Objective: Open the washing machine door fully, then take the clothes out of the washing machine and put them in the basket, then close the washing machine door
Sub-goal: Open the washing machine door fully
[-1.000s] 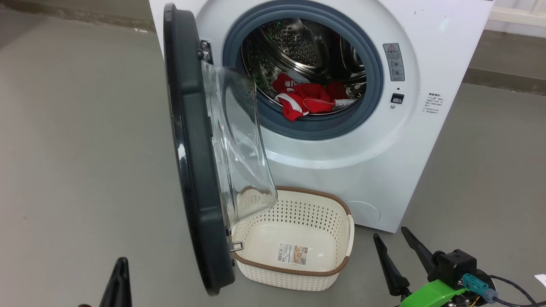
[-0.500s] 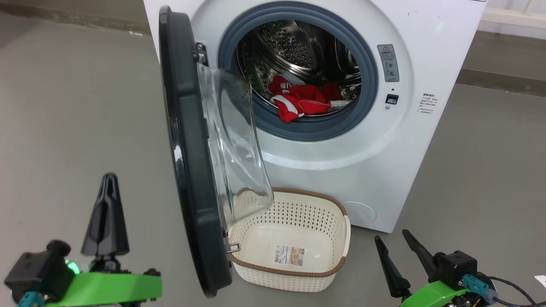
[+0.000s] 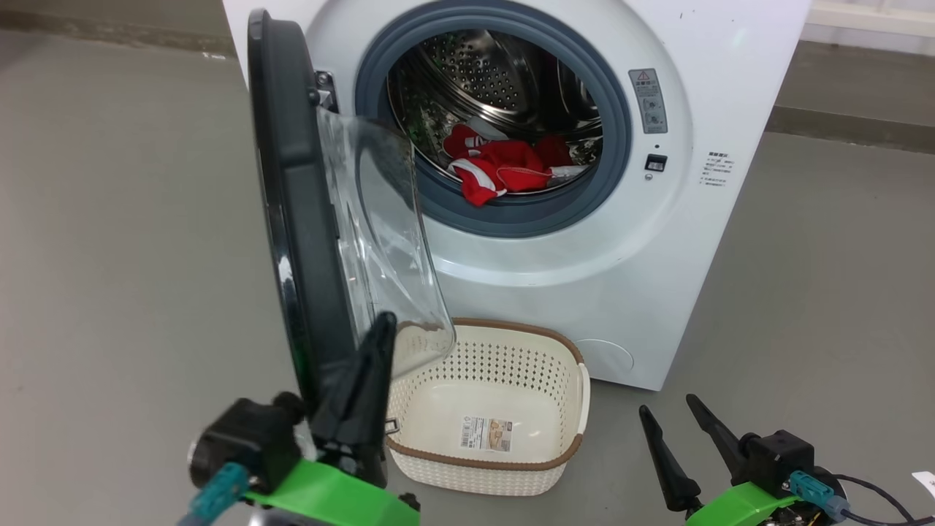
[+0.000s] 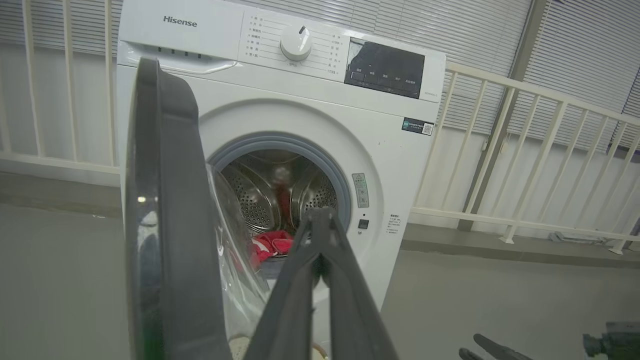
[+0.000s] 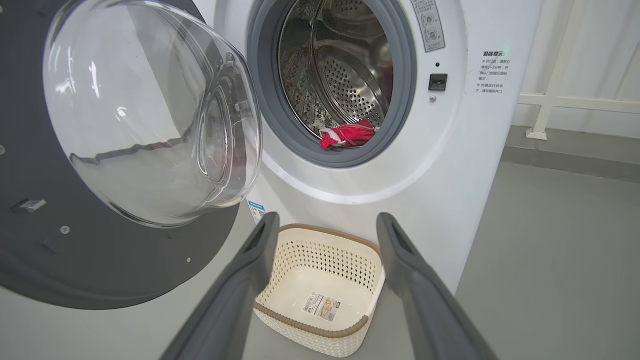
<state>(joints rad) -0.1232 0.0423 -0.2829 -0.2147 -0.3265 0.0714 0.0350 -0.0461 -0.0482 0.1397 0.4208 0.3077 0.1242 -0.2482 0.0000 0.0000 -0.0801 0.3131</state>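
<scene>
The white washing machine (image 3: 555, 277) stands with the washing machine door (image 3: 288, 219) swung out edge-on, its glass bowl (image 3: 380, 234) facing the drum. Red clothes (image 3: 504, 168) lie at the drum's front lip, also in the right wrist view (image 5: 350, 134). The cream basket (image 3: 511, 326) sits empty on the floor below the opening. My left gripper (image 3: 380, 325) is shut with nothing in it, its tips up against the door's lower inner edge; contact is unclear. In the left wrist view the closed fingers (image 4: 320, 235) point at the drum. My right gripper (image 3: 668, 407) is open at lower right, apart from the basket.
Grey floor (image 3: 109, 256) spreads left and right of the machine. A white railing (image 4: 525, 150) and shutters stand behind it. The basket (image 5: 310, 325) is tucked against the machine's front, partly under the door (image 5: 100, 260).
My left gripper rose from the lower left and swung right to the door's lower edge. The head camera shifted a little. The right gripper and the clothes stayed put.
</scene>
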